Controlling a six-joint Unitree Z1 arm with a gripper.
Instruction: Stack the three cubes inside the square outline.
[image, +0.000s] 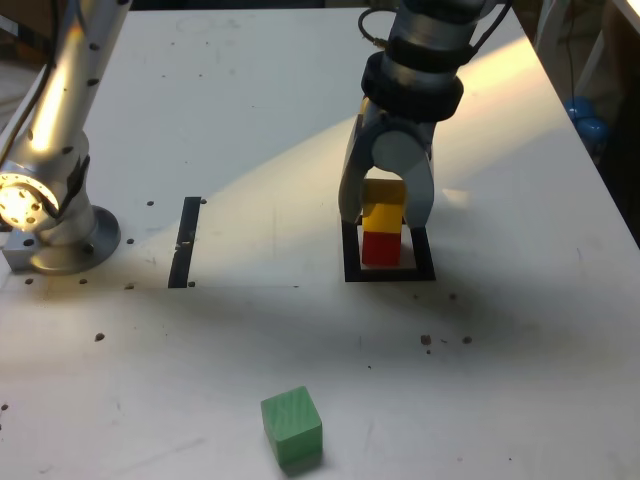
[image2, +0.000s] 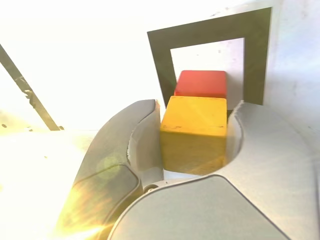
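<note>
Green cube was out on its own on the table, well apart from the square, so one block was left to place. Red sat inside the outline and yellow looked to be on top of it, though I couldn't swear it was sitting fully down. The gripper had its jaws parted only about as wide as yellow, one on each side; couldn't tell if the pads were squeezing it or had just let go. That was the bit that worried me tbh. If a pad was dragging on one side, backing off could have pulled yellow askew or tipped it off, esp. since red looked a touch smaller and gave it a skimpy base. Opening too wide or swinging sideways might have nudged red towards the black border too. And any lean there would've made green's landing dicey.
</note>
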